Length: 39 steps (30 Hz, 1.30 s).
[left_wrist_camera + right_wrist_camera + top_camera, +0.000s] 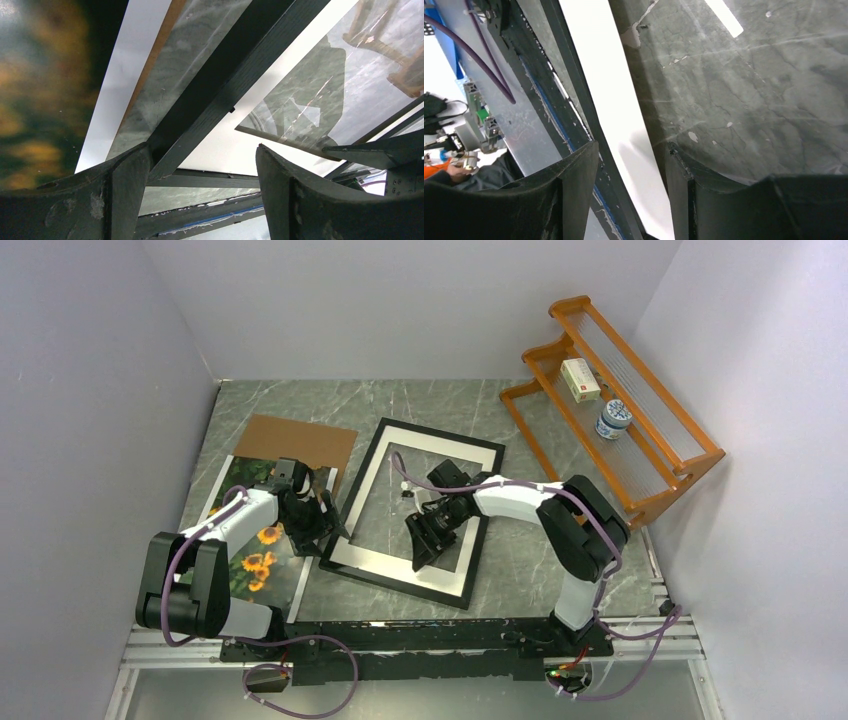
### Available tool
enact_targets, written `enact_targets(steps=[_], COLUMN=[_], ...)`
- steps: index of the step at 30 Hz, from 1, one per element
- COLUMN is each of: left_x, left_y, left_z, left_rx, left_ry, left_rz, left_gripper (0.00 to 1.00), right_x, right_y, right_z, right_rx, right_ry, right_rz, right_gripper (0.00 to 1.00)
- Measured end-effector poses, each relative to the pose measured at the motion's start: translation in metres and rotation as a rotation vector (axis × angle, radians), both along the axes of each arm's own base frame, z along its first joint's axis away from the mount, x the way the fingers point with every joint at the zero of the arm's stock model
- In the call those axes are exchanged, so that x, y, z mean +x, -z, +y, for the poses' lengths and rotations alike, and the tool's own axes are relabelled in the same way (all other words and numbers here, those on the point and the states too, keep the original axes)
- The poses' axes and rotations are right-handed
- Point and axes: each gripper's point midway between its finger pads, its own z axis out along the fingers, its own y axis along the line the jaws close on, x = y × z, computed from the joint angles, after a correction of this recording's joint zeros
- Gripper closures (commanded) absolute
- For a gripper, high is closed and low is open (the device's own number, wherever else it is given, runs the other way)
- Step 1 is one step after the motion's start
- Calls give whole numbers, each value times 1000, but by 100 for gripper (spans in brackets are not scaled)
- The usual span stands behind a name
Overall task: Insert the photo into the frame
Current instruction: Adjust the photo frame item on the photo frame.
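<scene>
Photo [262, 562] — pt. hidden under L arm [218, 528], blurred close-up

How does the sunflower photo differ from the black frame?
The photo shows orange sunflowers on dark green; the frame is black with a white mat and a see-through middle. The photo lies at the left, under the left arm; the frame lies at the centre. Both are rectangular.

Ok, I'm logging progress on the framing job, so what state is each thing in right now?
frame: flat on the table, backing off, no photo inside.
photo: flat, left of the frame, outside it.
backing board: off the frame, lying by the photo.
left gripper: open, over the frame's left edge.
right gripper: open, over the frame's near edge.
</scene>
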Motion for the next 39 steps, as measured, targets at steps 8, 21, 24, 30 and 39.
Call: enact_targets(steps=[8, 21, 24, 30, 39], left_x=[0, -2, -2, -2, -3], left_y=[0, 2, 2, 2, 4], left_z=[0, 0, 1, 1, 1], left_rx=[0, 1, 5, 6, 6], left_ry=[0, 0, -1, -2, -2], left_rz=[1, 4, 5, 5, 7], left_gripper=[19, 19, 19, 19, 19], right_x=[1, -8, -10, -13, -16], right_y=[-3, -3, -6, -11, -18], right_z=[0, 3, 5, 6, 9], right_rx=[5, 39, 51, 74, 121], right_ry=[2, -40, -45, -41, -33], right_rz=[-8, 20, 32, 67, 120], right_gripper=[49, 54, 57, 58, 50])
